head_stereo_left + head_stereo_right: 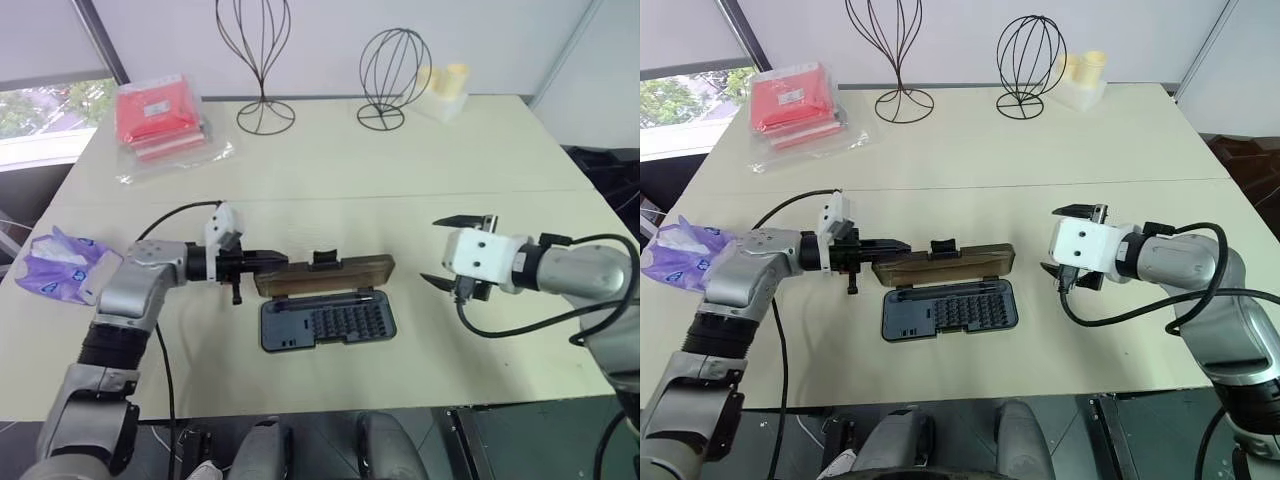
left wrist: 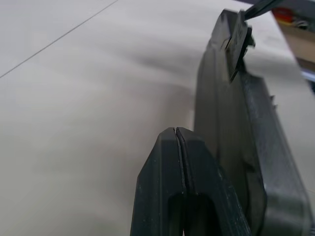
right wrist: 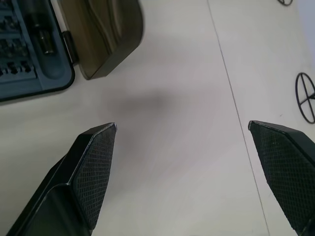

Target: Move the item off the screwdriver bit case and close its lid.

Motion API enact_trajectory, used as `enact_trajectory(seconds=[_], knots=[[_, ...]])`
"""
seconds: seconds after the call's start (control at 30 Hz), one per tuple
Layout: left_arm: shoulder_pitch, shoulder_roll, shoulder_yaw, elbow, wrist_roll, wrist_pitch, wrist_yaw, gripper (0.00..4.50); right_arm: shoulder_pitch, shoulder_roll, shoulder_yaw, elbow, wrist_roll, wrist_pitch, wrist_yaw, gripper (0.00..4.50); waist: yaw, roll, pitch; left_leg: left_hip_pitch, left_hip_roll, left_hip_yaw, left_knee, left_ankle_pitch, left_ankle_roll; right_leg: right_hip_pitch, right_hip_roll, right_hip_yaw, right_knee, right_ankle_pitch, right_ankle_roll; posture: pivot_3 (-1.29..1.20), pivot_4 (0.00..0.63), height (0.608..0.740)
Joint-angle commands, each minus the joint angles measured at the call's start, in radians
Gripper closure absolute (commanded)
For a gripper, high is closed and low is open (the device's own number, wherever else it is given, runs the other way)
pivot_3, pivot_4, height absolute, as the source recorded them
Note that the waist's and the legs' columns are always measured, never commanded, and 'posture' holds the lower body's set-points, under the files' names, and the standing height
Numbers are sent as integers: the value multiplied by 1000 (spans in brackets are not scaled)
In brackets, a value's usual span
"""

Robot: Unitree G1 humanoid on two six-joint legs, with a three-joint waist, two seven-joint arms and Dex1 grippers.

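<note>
- Already, the purple-and-white tissue pack (image 1: 58, 262) is lying off the case, at the table's left edge, well apart from the screwdriver bit case (image 1: 327, 322); judging by that, only the closing is left to do.
- The case tray is sitting near the table's front edge, about midway along it, with its long axis running left to right across the table.
- The brown lid (image 1: 325, 276) is standing raised along the tray's far long side, not yet folded down, its black latch tab (image 1: 323, 259) sticking up at its free edge.
- The left gripper (image 1: 262, 262) is reaching in level from the left with its fingers pressed together on nothing, its tip right at the lid's left end; whether it is touching, I cannot tell.
- The right gripper (image 1: 452, 253) is hovering with its fingers wide apart and empty, well to the right of the case.
- The left arm is the nearer one, so the lid probably needs tipping toward the table's front edge, across the case's short axis.
- The left wrist view is showing the lid edge-on just beside the closed fingertips (image 2: 175, 147), which the head views leave unclear.
- The right wrist view is showing the lid's rounded right corner, the hinge side of the tray and bare table between its spread fingers (image 3: 96, 162).
</note>
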State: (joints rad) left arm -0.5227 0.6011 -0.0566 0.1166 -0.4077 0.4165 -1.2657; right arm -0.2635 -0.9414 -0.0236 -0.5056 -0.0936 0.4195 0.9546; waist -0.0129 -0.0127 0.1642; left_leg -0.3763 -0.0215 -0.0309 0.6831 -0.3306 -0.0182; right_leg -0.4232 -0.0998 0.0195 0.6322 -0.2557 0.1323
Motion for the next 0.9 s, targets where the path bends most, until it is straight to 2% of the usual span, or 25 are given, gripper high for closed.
enact_trajectory(seconds=[0.03,0.23,0.73,0.9], knots=[[0,22,11,-87,-50,46,-21,4500,26,-22,-41,-40,3,6,-15,50,2,0,0,0,0,0,0,0,0,0,0,0,0,0,0,0,150,740],[14,29,-46,-156,-53,73,-59,4500,41,-35,-43,-48,8,12,-21,50,1,0,0,0,0,0,0,0,0,0,0,0,0,0,0,0,150,740],[15,-8,-119,-141,-16,32,-53,4500,33,-49,-44,-74,23,54,-20,50,1,0,0,0,0,0,0,0,0,0,0,0,0,0,0,0,150,740],[79,6,-194,-152,40,4,-67,4500,21,-23,-25,-89,48,87,-28,50,0,0,0,0,0,0,0,0,0,0,0,0,0,0,0,0,150,740]])
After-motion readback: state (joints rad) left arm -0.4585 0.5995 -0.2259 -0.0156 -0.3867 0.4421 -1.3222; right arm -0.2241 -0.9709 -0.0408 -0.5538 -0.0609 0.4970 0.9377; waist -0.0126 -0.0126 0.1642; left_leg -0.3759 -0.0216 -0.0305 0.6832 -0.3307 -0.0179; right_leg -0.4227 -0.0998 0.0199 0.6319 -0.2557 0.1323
